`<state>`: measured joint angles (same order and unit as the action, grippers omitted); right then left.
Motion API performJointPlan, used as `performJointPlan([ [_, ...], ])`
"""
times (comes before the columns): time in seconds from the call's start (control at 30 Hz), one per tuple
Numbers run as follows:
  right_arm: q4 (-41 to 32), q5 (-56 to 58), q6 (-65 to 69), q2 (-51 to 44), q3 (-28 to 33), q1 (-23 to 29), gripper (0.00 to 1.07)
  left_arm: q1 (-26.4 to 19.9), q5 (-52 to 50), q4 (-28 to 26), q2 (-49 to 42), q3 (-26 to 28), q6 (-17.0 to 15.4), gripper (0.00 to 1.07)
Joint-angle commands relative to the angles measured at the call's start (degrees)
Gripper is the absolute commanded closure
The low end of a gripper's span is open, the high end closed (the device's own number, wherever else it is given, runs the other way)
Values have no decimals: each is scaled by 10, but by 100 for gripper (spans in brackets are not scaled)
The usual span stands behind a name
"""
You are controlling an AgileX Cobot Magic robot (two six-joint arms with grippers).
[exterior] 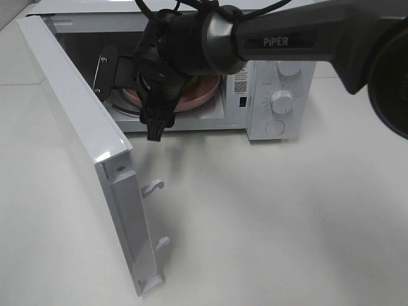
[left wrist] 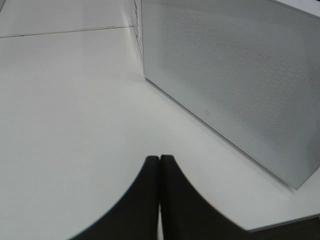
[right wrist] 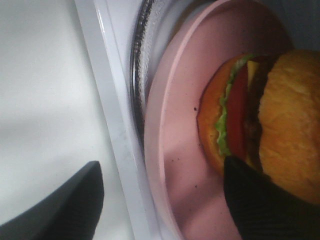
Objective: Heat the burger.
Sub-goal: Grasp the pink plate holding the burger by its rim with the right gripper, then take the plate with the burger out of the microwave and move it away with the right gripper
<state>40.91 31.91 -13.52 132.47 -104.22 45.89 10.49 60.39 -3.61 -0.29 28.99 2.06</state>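
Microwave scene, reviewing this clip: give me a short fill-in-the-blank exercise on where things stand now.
1. The microwave door stands ____.
2. The burger sits on a ____ plate inside the microwave.
3. The right gripper has its jaws ____, holding nothing.
4. The left gripper has its fingers pressed ____ over the white table.

Missing words: open; pink; open; together
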Motion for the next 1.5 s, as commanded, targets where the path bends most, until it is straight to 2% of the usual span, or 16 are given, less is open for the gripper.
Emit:
performJointPlan([
  [0.03,5,-13,22,17,-15,-7,41,-1,-7,-3,-11,-1,2,106],
  [0.73,-6,-38,64,70,-21,-13,48,-1,-7,-3,-11,-1,2,106],
  [0.77,-6,-40,65,70,-21,-13,53,-1,-7,-3,-11,-1,2,106],
  [0.8,-6,-40,65,70,-21,-13,53,-1,-7,-3,-11,-1,2,106],
  [0.83,-6,-38,65,70,-21,-13,60,-1,-7,-3,-11,-1,2,106],
  [0.87,-6,-38,65,70,-21,-13,60,-1,-7,-3,-11,-1,2,106],
  [0.93,-6,-30,65,70,-21,-13,73,-1,-7,-3,-11,-1,2,106],
  [0.97,-6,-30,65,70,-21,-13,73,-1,-7,-3,-11,-1,2,106],
  [1.0,-6,-27,65,70,-21,-13,83,-1,-7,-3,-11,-1,2,106],
  [1.03,-6,-19,65,70,-21,-13,88,-1,-7,-3,-11,-1,2,106],
  [1.07,-6,-19,65,70,-21,-13,88,-1,-7,-3,-11,-1,2,106],
  [1.1,-6,-16,65,69,-21,-13,97,-1,-7,-3,-11,-1,2,106],
  [1.13,-6,-16,65,69,-21,-13,97,-1,-7,-3,-11,-1,2,106],
  [1.17,-6,-9,65,69,-21,-13,105,-1,-7,-3,-11,-1,2,106],
  [1.5,-21,-1,49,49,-21,-13,107,-1,-7,-3,-11,-1,2,106],
])
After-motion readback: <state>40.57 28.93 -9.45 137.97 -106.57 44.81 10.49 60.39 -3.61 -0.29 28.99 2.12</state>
